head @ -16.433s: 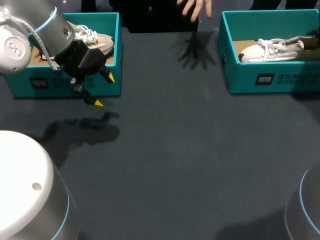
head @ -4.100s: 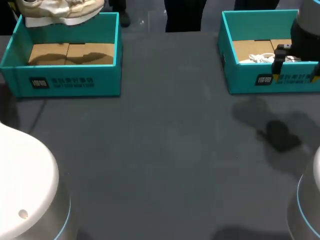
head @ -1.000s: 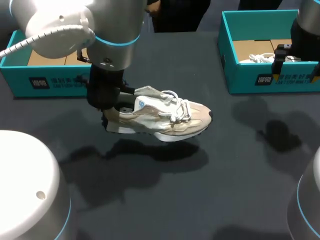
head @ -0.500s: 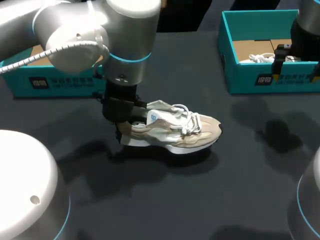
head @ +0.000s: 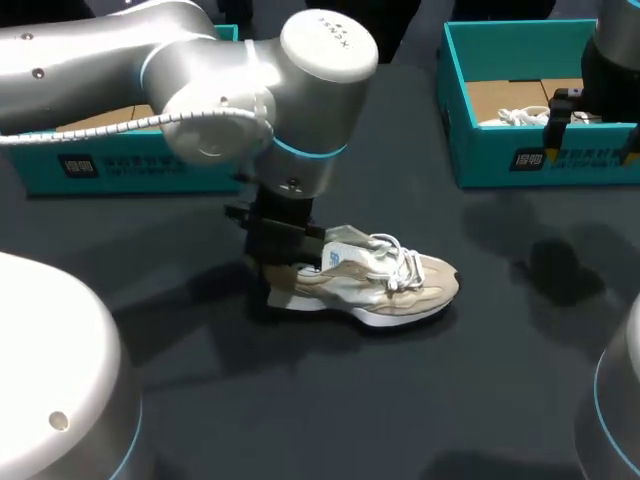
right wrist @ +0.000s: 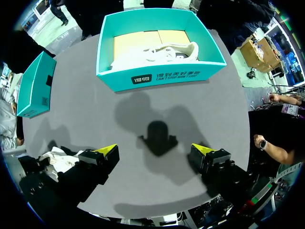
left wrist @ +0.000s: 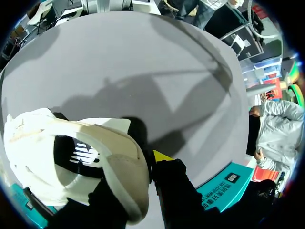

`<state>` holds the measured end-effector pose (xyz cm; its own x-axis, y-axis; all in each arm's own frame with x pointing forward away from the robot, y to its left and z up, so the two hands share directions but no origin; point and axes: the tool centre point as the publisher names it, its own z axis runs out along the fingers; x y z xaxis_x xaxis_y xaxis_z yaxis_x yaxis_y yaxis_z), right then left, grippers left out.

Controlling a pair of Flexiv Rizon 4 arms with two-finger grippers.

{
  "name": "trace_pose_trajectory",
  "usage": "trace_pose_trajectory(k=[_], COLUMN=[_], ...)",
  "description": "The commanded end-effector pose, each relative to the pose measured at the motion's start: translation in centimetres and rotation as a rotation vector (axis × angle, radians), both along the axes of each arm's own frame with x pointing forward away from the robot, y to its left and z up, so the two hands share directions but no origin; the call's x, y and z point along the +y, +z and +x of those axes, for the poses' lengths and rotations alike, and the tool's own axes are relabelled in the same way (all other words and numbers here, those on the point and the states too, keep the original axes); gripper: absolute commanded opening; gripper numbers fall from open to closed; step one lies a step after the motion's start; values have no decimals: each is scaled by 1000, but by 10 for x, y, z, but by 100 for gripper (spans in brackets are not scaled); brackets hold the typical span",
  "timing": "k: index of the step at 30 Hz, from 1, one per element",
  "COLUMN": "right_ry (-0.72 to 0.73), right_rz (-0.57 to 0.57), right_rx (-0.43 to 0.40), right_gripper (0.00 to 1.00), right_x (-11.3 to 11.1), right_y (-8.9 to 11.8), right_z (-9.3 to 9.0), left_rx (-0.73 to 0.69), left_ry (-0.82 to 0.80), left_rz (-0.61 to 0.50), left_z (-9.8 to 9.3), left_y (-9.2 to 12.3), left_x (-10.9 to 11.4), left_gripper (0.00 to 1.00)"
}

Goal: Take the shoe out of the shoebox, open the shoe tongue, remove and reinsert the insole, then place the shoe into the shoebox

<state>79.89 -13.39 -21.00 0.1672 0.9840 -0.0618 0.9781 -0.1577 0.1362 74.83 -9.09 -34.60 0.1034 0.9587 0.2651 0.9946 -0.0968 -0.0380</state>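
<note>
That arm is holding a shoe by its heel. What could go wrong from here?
The left end effector pinches the shoe only by its heel collar, so it might twist or tip when let go. Its loose laces could snag a finger. The bulky left arm hangs over the left shoebox and might nudge it.

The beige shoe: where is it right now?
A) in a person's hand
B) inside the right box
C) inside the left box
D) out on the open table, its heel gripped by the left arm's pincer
D: the shoe sits on the dark table, the left pincer clamped on its heel.
</note>
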Motion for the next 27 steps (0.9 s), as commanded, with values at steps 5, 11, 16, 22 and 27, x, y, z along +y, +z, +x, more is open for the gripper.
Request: trace_pose_trajectory(k=[5, 11, 16, 22, 27], right_ry=[0, 0, 0, 0, 0], right_rz=[0, 0, 0, 0, 0], right_rx=[0, 0, 0, 0, 0], right_gripper=[100, 100, 100, 100, 100], right_x=[0, 0, 0, 0, 0], right_y=[0, 0, 0, 0, 0], right_z=[0, 0, 0, 0, 0], left_rx=[21, 41, 43, 50, 24], left_ry=[17, 21, 23, 21, 4], left_rz=[48, 37, 34, 21, -7], left_z=[3, -6, -8, -8, -9], left_y=[-21, -27, -32, -35, -30], left_x=[-12, -9, -4, 1, 4], left_gripper=[0, 0, 0, 0, 100])
